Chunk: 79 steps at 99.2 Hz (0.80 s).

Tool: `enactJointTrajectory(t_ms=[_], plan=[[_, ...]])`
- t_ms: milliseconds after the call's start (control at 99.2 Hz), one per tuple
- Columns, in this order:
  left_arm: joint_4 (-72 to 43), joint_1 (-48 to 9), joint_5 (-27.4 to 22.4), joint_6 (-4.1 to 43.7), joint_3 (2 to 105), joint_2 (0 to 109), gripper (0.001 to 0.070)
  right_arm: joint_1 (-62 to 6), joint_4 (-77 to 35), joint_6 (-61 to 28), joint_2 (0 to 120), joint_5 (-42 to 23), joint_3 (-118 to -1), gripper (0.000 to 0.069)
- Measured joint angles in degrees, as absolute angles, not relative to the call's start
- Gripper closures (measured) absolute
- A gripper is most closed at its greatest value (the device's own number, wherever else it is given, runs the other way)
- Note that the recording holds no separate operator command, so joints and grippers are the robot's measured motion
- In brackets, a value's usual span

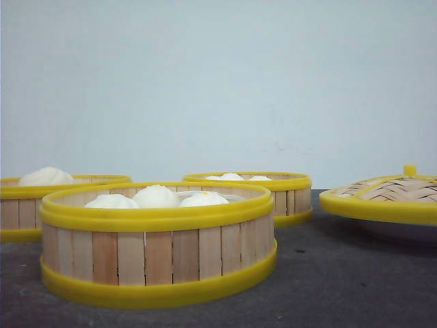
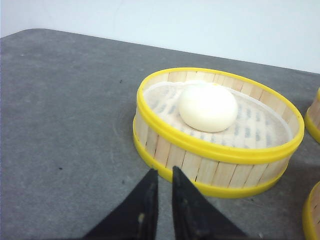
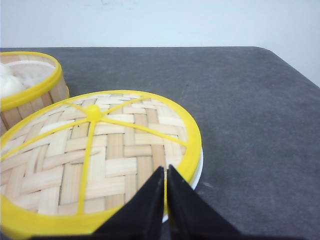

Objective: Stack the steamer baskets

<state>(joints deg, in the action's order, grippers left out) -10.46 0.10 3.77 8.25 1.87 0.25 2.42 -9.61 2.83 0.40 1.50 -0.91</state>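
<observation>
Left end effector (image 2: 161, 192) beside steamer basket (image 2: 220, 160)

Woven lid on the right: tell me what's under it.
The woven lid sits on a white plate; only the plate's edge shows beneath the yellow rim. Anything on the plate is covered.

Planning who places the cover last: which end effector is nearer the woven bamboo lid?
Right. The right end effector hovers over the lid's rim; the left end effector is beside the single-bun steamer basket.

Left pincer (image 2: 161, 192) slightly open beside steamer basket (image 2: 220, 165).
</observation>
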Motion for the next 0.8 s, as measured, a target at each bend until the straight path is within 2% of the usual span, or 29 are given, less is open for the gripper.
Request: enactJointTrajectory(t_ms=[171, 343, 595, 797], plan=[[-10.46, 0.1, 3.77, 8.73, 1.87, 0.25, 0.0685, 2.42, -9.58, 7.7, 0.4, 4.6, -0.91, 0.0689], [-10.46, 0.1, 3.77, 13.19, 1.87, 0.25, 0.0686, 2.42, -9.32, 13.43, 0.4, 4.95, -0.91, 0.0689], [-10.92, 0.1, 3.79, 16.86, 2.24, 0.25, 0.0686, 2.42, -7.07, 22.2, 0.45, 6.48, -1.17, 0.0689], [-11.7, 0.1, 3.97, 19.35, 9.3, 3.36, 0.0686, 2.42, -7.7, 24.25, 6.7, 6.02, -11.09, 0.0689]])
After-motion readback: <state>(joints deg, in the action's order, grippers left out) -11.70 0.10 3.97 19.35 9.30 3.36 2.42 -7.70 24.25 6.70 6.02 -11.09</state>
